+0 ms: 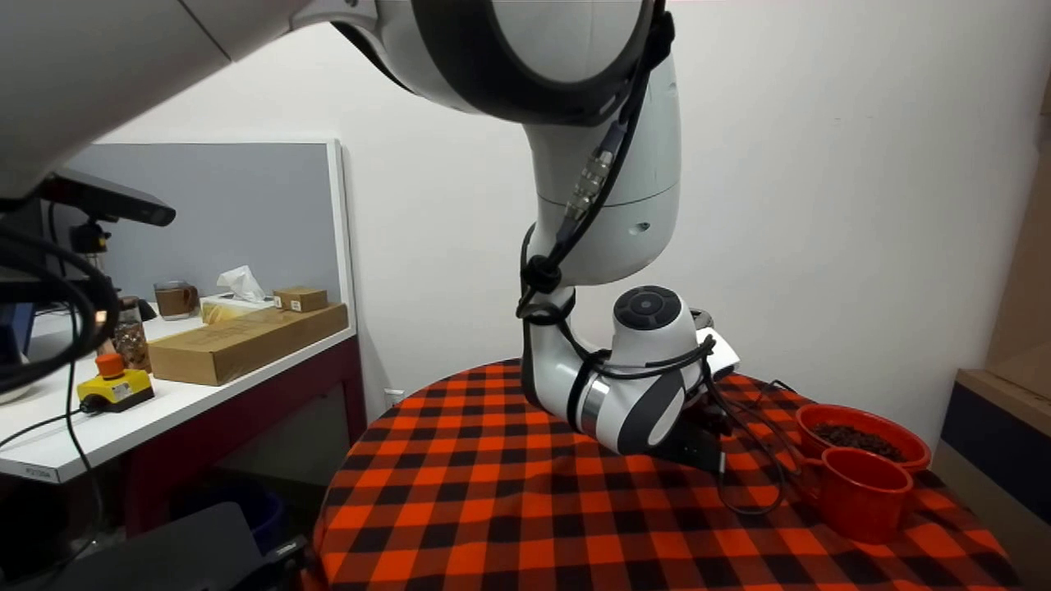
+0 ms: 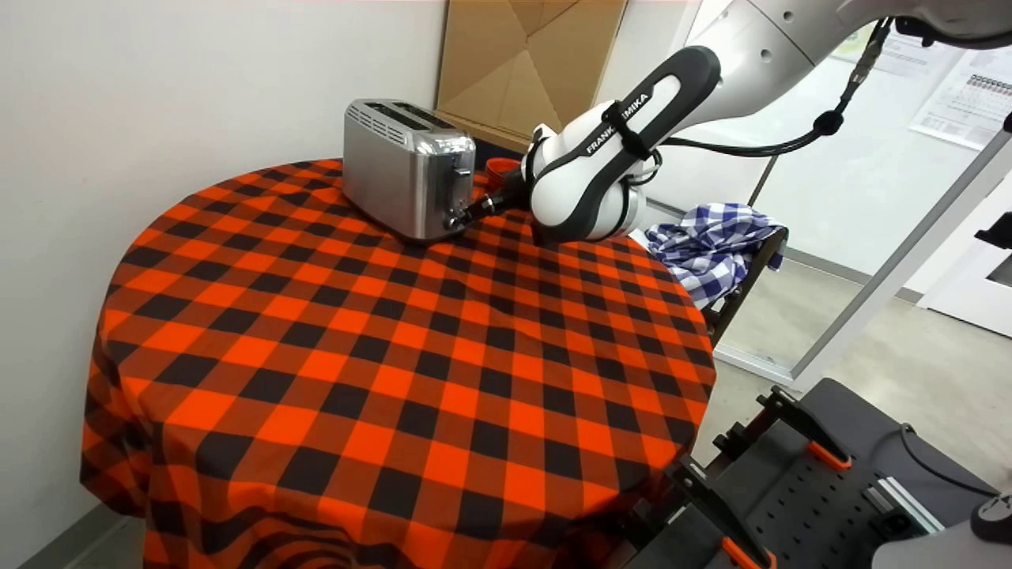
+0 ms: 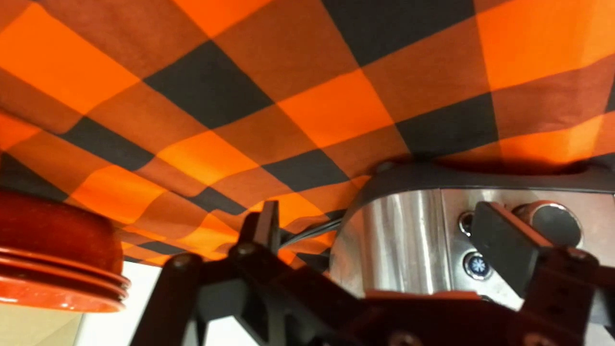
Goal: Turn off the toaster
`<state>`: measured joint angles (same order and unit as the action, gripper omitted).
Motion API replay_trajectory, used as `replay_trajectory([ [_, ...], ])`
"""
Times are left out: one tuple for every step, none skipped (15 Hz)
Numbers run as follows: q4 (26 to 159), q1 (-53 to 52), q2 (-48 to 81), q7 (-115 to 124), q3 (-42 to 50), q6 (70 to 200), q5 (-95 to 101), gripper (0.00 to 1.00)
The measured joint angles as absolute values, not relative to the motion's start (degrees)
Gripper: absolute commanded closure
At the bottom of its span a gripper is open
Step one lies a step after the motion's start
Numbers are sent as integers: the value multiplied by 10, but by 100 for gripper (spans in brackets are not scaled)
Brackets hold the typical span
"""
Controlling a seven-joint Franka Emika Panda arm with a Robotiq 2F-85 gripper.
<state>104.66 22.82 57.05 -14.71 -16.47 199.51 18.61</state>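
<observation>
Gripper (image 3: 377,218): fingers spread wide and free, released. In the wrist view the right-hand finger (image 3: 507,240) stands before the control panel of the toaster (image 3: 399,240), partly overlapping a knob (image 3: 559,228) and just beside a round button (image 3: 478,265) with a pale snowflake mark. Contact with the panel: cannot tell. The left-hand finger shows against the checked tablecloth (image 2: 395,379), beside the toaster.

In an exterior view the toaster stands upright at the far side of the table, slotted top up, immediately left of the hand. The fingertips are low at its front end, below the lever (image 2: 464,171); touching or just beside, not resolvable. The arm (image 2: 609,166) reaches in from the right.

In an exterior view the wrist blocks most of the hand. To the hand's right: a red bowl (image 1: 899,423) holding dark pellets and, nearer, a red mug (image 1: 870,501).

Farther out: a white desk (image 1: 185,398) on the left bearing a long cardboard box (image 1: 254,341); a blue-and-white checked cloth (image 2: 704,245) right of the table.
</observation>
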Motion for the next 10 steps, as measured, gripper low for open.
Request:
replay_trajectory([
  [1047, 239, 572, -148, -178, 1983, 197, 0],
  [1047, 265, 574, -147, -207, 1954, 223, 0],
  [1047, 301, 577, -148, -248, 1915, 252, 0],
  [1049, 339, 580, -149, -290, 1876, 278, 0],
  [1052, 377, 585, -155, -333, 1834, 296, 0],
  [1056, 414, 591, -170, -376, 1790, 302, 0],
  [1061, 450, 598, -189, -417, 1744, 302, 0],
  [1066, 481, 604, -221, -452, 1697, 280, 0],
  [1069, 502, 606, -258, -476, 1654, 247, 0],
  [1072, 519, 606, -290, -494, 1611, 215, 0],
])
